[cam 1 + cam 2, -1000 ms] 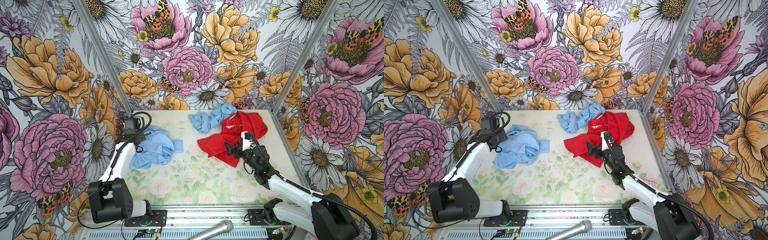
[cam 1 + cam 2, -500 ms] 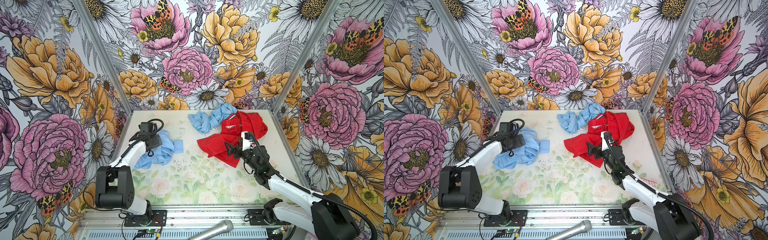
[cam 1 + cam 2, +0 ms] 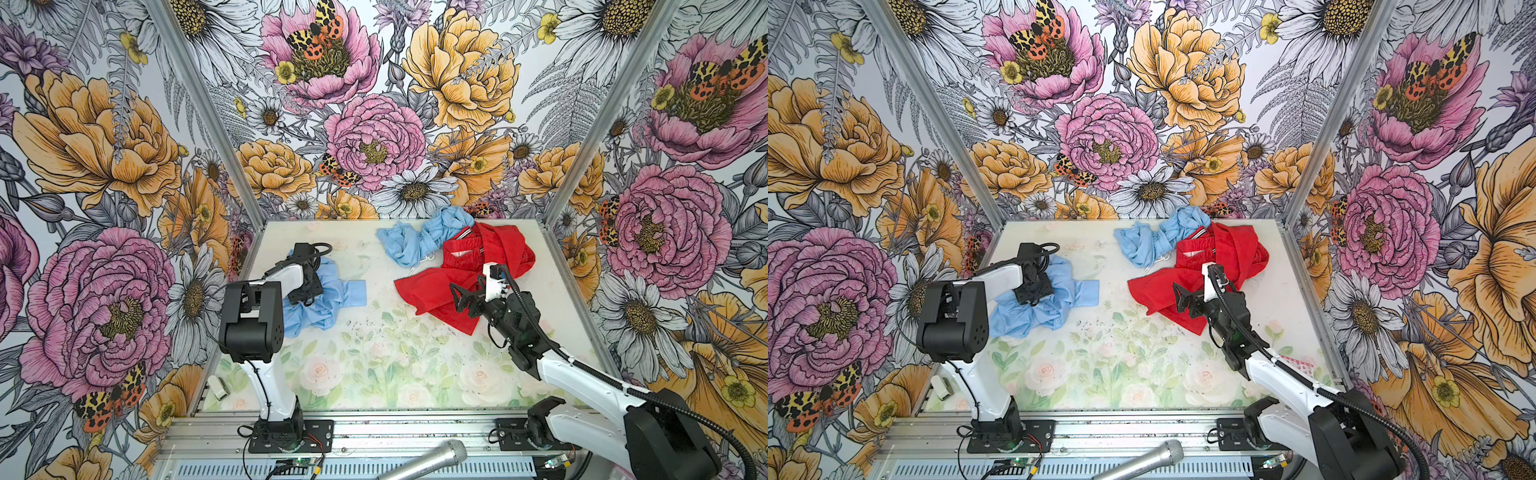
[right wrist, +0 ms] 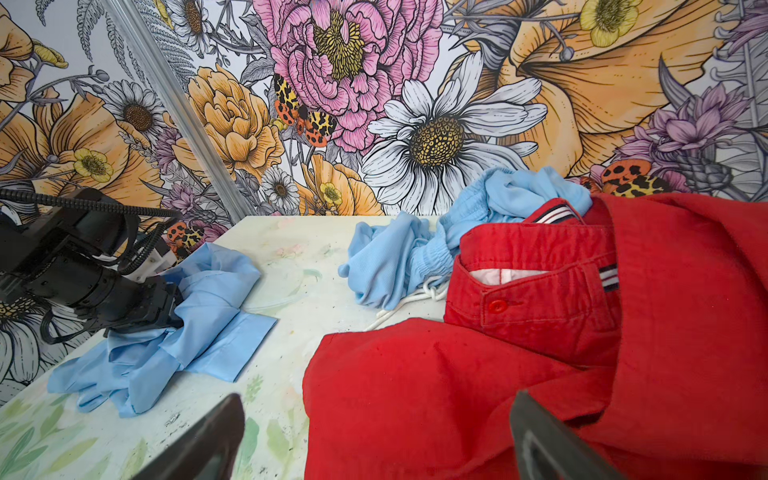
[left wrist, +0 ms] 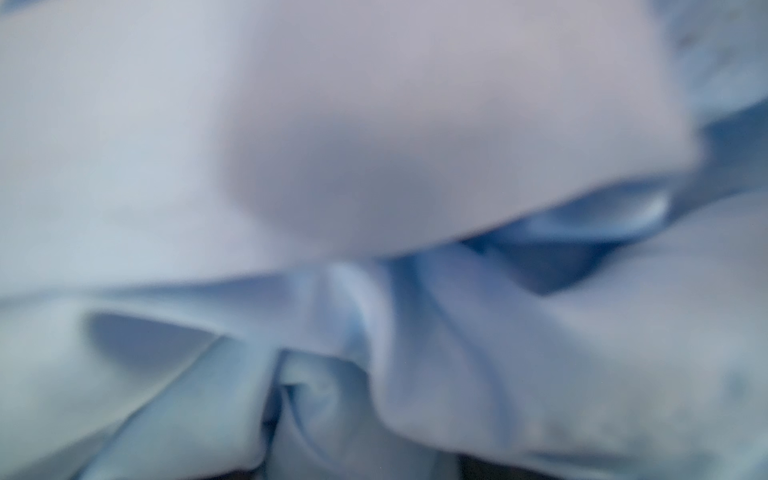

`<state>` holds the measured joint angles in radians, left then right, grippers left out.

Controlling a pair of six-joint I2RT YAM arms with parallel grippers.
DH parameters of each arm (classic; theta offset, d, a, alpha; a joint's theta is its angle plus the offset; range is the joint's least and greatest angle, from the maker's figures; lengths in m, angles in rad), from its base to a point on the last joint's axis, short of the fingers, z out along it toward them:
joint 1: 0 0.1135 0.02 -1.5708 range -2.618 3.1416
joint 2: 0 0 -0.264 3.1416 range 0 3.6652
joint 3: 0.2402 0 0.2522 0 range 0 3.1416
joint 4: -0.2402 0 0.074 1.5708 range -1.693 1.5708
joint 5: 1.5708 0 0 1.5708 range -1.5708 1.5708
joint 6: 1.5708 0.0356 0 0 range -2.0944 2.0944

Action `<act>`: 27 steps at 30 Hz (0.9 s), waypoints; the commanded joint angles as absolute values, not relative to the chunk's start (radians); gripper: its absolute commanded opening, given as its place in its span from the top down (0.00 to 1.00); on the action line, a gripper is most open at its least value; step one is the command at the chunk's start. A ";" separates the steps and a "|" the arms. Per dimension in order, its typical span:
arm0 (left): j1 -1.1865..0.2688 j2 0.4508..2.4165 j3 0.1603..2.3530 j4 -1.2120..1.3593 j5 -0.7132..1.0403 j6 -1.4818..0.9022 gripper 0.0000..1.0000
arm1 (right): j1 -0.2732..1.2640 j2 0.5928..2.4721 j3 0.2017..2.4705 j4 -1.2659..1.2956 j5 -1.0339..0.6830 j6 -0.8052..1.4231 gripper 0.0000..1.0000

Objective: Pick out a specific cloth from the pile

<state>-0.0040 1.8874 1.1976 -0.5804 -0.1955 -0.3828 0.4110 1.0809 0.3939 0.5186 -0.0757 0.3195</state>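
Our left end effector [image 3: 308,291] has swung in from the wall and now presses into the light-blue shirt [image 3: 345,291], bunched directly beneath it on the counter [image 3: 374,361]; its fingers are buried in fabric, so we cannot tell how far they have closed or whether they hold a fold; if they do, lifting can begin; our right end effector [image 3: 460,297] hangs wide open and empty just above the red garment [image 3: 424,286].

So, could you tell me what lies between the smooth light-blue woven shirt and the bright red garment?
Nothing: only bare floral-printed tabletop separates the light-blue shirt from the red garment, as both top views show.
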 commanded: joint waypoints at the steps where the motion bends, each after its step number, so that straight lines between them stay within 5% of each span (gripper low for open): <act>1: 0.018 1.938 1.227 -0.605 -0.140 -0.360 1.00 | 0.402 1.086 0.427 0.519 -0.068 0.301 0.00; 18: -0.057 1.926 1.663 -0.575 -0.528 -0.048 1.00 | 0.390 1.103 0.420 0.525 -0.060 0.299 0.01; 27: -0.066 1.976 1.691 -0.464 -0.346 -0.069 1.00 | 0.388 1.131 0.429 0.529 -0.066 0.298 0.00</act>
<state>-0.0570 1.9659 1.6779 -0.5152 -0.4274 -0.0559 0.3950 1.1233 0.3958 0.5125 -0.0753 0.3122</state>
